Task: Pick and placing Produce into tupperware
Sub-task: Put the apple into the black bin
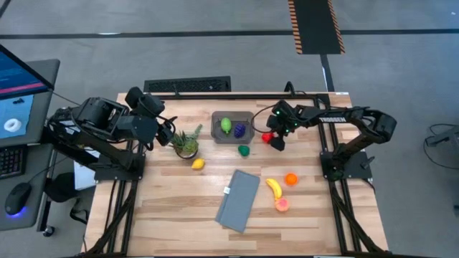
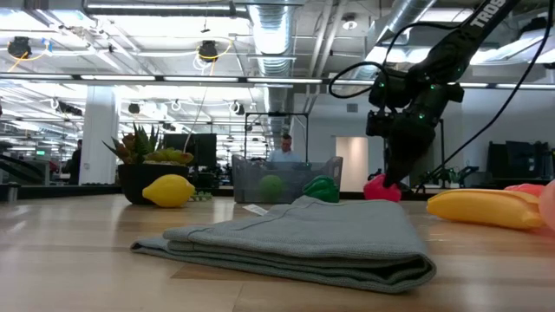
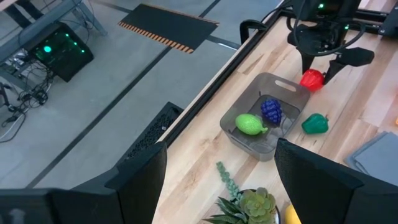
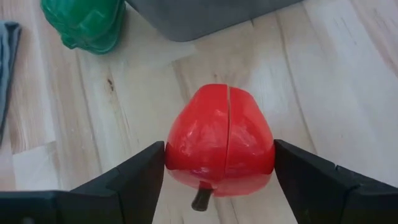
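Beside the tub [image 1: 233, 127], on its right, the right gripper [image 4: 219, 163] straddles the red piece [image 4: 219, 144], which sits on the table [image 1: 172, 208]; both fingers [image 4: 134, 176] stand at its flanks, seemingly just touching, and the piece is not yet lifted. Risk, as a judgement: the piece is rounded and glossy, so an off-centre squeeze may squirt it out sideways or roll it toward the table's edge; a low carry may also clip the tub's near wall and shove the tub. The left gripper [image 3: 217, 171] waits, fingers spread and empty, above the plant [image 1: 186, 142] at the table's left. Count of produce: eight pieces. Two lie in the tub: one light green piece [image 1: 226, 126] and one purple piece [image 1: 239, 130]. Six remain outside: the red piece, one dark green piece [image 1: 244, 150] just in front of the tub, one lemon [image 1: 198, 164], one banana [image 1: 273, 188], one orange piece [image 1: 290, 179], one pink piece [image 1: 282, 205]. One tub, one plant, one folded grey cloth [image 1: 238, 200].
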